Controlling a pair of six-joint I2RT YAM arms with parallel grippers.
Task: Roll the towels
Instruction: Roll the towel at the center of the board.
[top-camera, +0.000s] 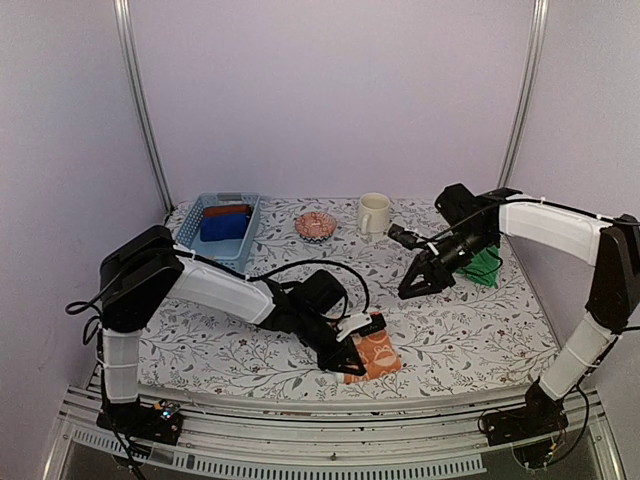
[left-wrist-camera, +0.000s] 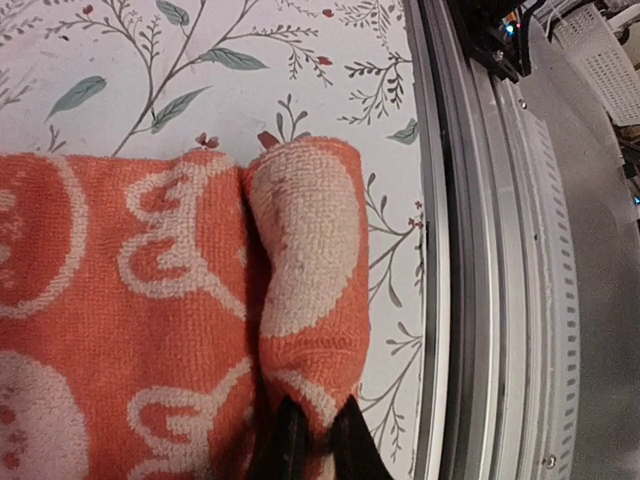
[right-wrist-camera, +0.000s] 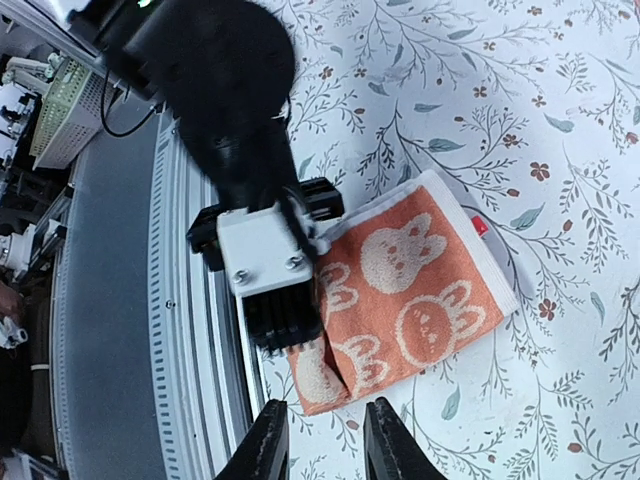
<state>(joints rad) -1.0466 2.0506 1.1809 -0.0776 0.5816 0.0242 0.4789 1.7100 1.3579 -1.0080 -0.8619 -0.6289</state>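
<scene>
An orange towel (top-camera: 381, 354) with white rabbit prints lies flat at the table's near edge. My left gripper (top-camera: 351, 358) is shut on its near-edge end. In the left wrist view the gripper (left-wrist-camera: 318, 440) pinches a small rolled fold (left-wrist-camera: 305, 270) of the towel (left-wrist-camera: 120, 300). My right gripper (top-camera: 414, 286) is open and empty, held above the table and apart from the towel. Its wrist view looks down on the orange towel (right-wrist-camera: 420, 290) and the left gripper (right-wrist-camera: 295, 340), with its own jaws (right-wrist-camera: 325, 445) apart. A bright green towel (top-camera: 487, 268) lies behind the right arm.
A blue basket (top-camera: 198, 218) at the back left holds a blue roll (top-camera: 224, 226) and a dark red roll (top-camera: 226, 210). A patterned bowl (top-camera: 315, 225) and a cream mug (top-camera: 373, 212) stand at the back. The metal front rail (left-wrist-camera: 450, 250) runs right beside the towel.
</scene>
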